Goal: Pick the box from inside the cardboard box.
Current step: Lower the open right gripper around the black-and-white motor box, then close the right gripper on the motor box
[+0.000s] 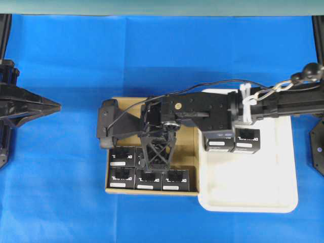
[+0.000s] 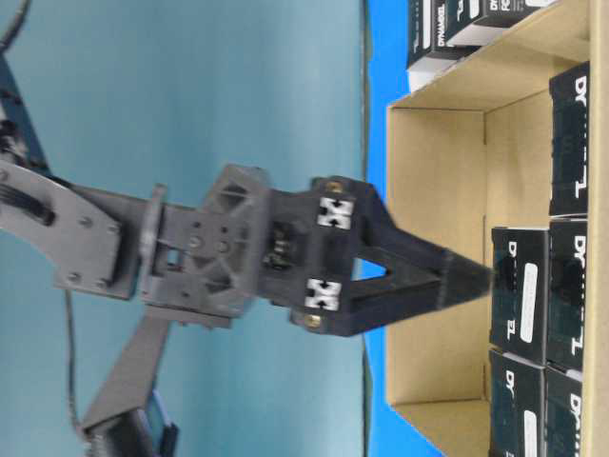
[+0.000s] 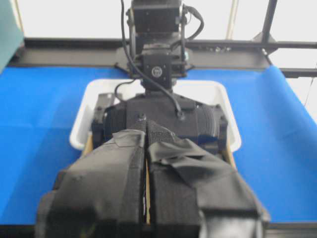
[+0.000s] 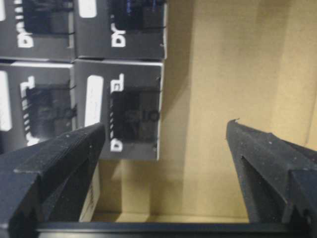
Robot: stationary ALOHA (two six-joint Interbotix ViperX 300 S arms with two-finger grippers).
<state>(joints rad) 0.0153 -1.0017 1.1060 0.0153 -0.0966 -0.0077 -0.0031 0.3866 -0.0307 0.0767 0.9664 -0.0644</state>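
The brown cardboard box [image 1: 190,147] sits at the table's middle and holds several black boxes with white labels, such as one [image 1: 121,178] in its front row. My right gripper [image 1: 157,163] reaches across into the cardboard box, open and empty. In the right wrist view my right gripper [image 4: 166,125] is spread over the bare cardboard floor [image 4: 213,74], with one black box [image 4: 124,116] just ahead of its left finger [image 4: 74,148]. The table-level view shows the right gripper [image 2: 466,276] low inside the carton beside the boxes [image 2: 521,295]. My left gripper [image 1: 56,106] is shut and empty at the far left.
A white plastic tray [image 1: 253,197] stands right of the cardboard box and touches it, with two black boxes [image 1: 233,140] at its back left. The left wrist view shows the taped fingers [image 3: 114,168] pressed together, with the tray [image 3: 81,124] and right arm beyond.
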